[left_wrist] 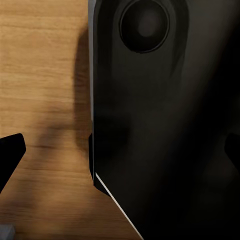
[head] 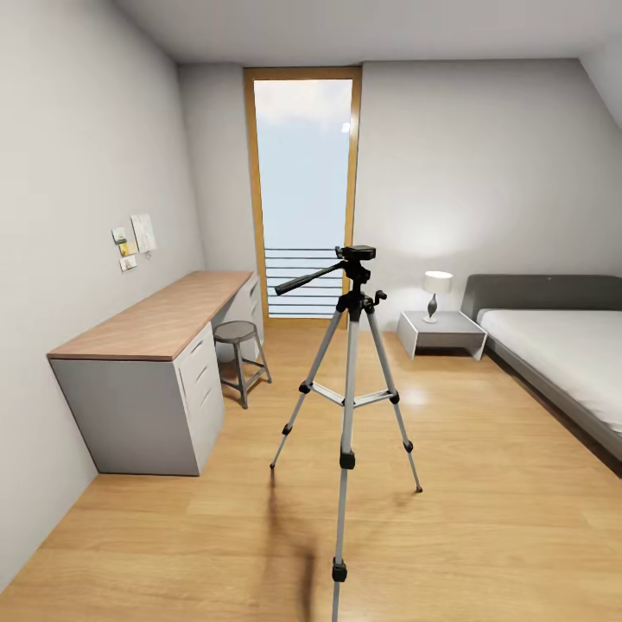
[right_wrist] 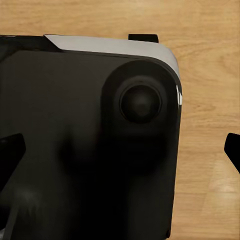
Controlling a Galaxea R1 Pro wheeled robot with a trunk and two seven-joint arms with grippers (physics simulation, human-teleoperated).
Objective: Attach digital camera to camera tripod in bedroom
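The camera tripod (head: 349, 380) stands on the light wood floor in the middle of the bedroom, straight ahead in the head view. Its silver legs are spread, and its black head (head: 355, 256) carries a long pan handle (head: 308, 278) pointing left. The digital camera is out of view. In the left wrist view my left gripper (left_wrist: 120, 155) is open, one dark fingertip (left_wrist: 10, 152) at each side edge, above the robot's black base (left_wrist: 160, 125) and floor. In the right wrist view my right gripper (right_wrist: 120, 152) is open over the same black base (right_wrist: 85, 140), holding nothing.
A wood-topped desk (head: 164, 320) with grey drawers runs along the left wall, a round grey stool (head: 238, 341) beside it. Behind the tripod is a tall wood-framed window (head: 302, 190). At the right are a white nightstand (head: 441, 333) with a lamp (head: 436, 289) and a grey bed (head: 561, 354).
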